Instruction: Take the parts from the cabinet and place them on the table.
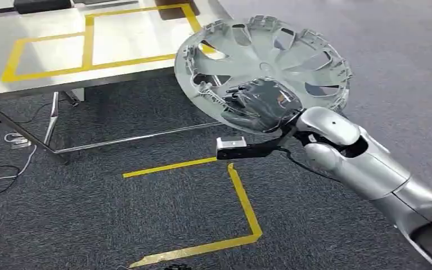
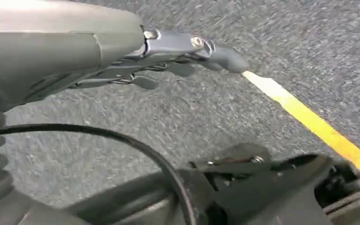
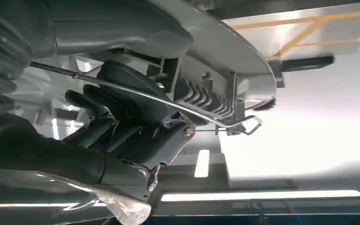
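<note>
Hubcap (image 1: pixel 264 62) rides in the air beside the near corner of the counter (image 1: pixel 50 53), its far rim overlapping the counter edge, clamped at its near rim by the right robot hand (image 1: pixel 261 105). The hold takes one edge only, so the wide disc could tilt or slip, or clip the counter edge. The left robot hand (image 2: pixel 168 61) hangs over the carpet, fingers seemingly extended and empty, though blurred.

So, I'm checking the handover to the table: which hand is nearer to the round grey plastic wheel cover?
Right. The right hand grips the round grey plastic wheel cover at its rim, near the steel table. The left hand hangs low over the grey carpet, holding nothing.
</note>
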